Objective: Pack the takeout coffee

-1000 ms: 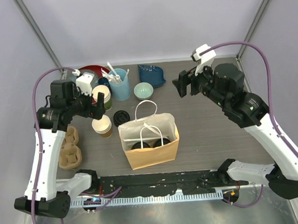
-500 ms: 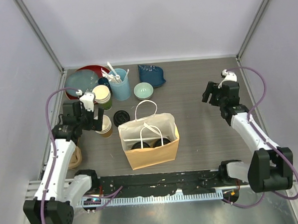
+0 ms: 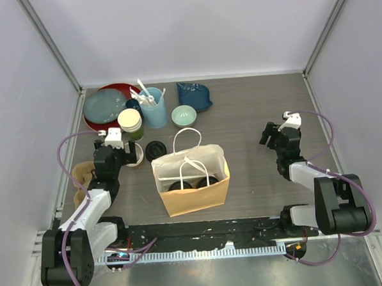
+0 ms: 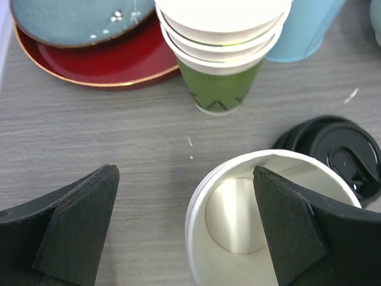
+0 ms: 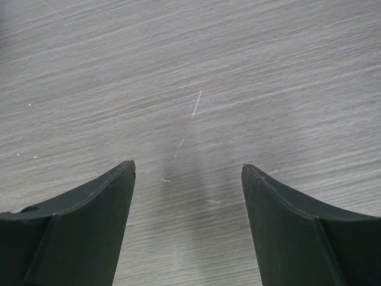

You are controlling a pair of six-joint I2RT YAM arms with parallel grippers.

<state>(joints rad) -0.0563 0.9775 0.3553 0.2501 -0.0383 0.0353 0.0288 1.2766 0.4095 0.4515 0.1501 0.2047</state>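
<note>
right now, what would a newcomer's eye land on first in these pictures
The brown paper bag standing open at the centre of the table, with two black lids showing inside it. Next, the crowd of dishes at the far left, led by the red plate and the light blue cup full of utensils. Both arms lie folded low, jaws open and empty, the left arm by a lidless white cup, the right arm over the table.
</note>
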